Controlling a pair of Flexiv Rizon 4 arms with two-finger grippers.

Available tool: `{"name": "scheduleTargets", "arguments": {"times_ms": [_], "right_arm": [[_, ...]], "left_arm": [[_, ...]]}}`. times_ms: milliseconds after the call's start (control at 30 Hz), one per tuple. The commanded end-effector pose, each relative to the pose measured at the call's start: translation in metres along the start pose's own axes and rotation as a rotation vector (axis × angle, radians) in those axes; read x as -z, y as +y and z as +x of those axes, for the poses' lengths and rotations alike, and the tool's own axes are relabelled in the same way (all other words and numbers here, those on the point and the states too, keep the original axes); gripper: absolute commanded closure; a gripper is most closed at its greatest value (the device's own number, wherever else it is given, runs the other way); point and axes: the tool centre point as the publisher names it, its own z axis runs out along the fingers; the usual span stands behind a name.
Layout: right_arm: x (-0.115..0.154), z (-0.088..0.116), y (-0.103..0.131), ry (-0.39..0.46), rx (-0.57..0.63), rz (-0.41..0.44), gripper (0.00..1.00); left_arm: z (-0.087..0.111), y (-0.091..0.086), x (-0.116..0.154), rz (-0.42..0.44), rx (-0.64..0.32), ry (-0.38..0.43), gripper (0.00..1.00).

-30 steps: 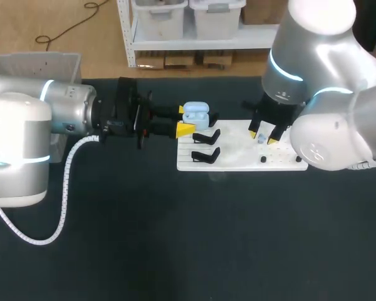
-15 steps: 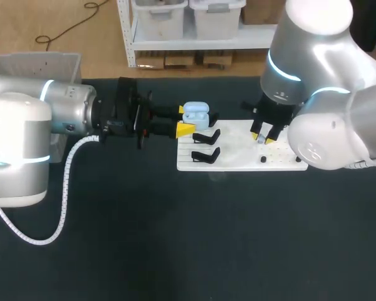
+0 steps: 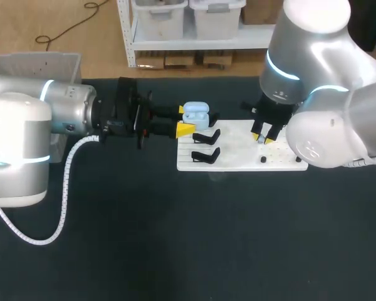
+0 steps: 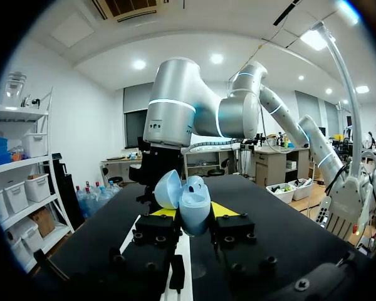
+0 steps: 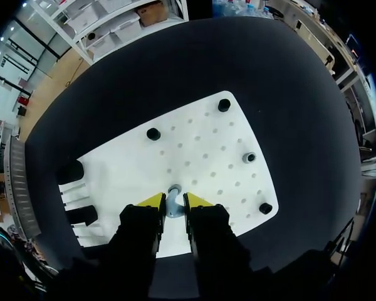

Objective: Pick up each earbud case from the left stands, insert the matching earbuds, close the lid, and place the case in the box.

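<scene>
Light-blue earbud case (image 4: 193, 199), lid hinged open, upright, clamped between left gripper (image 4: 193, 212) tips at white board (image 3: 238, 160) left edge. Small pale earbud (image 5: 174, 207) on board, pinched between right gripper (image 5: 174, 200) tips.

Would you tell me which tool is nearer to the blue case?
Left: the left tool holds the case; the right tool, gripping an earbud, is apart, over the white board.
</scene>
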Motion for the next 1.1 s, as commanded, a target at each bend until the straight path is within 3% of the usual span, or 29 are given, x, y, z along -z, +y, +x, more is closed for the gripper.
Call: {"name": "scheduleTargets", "arguments": {"times_ms": [33,500,767,1100], "right_arm": [[0.014,0.005,-0.006,0.001,-0.009,-0.018,1.0],[0.075,0.015,-0.011,0.03,0.001,-0.093,1.0],[0.133,0.018,-0.003,0.054,0.085,-0.184,1.0],[0.193,0.034,0.02,0.122,0.279,-0.217,1.0]], "left_arm": [[0.001,-0.001,0.0,-0.004,-0.003,-0.002,1.0],[0.001,-0.001,0.0,-0.004,-0.003,-0.002,1.0],[0.001,-0.001,0.0,-0.004,-0.003,-0.002,1.0],[0.001,-0.001,0.0,-0.004,-0.003,-0.002,1.0]]}}
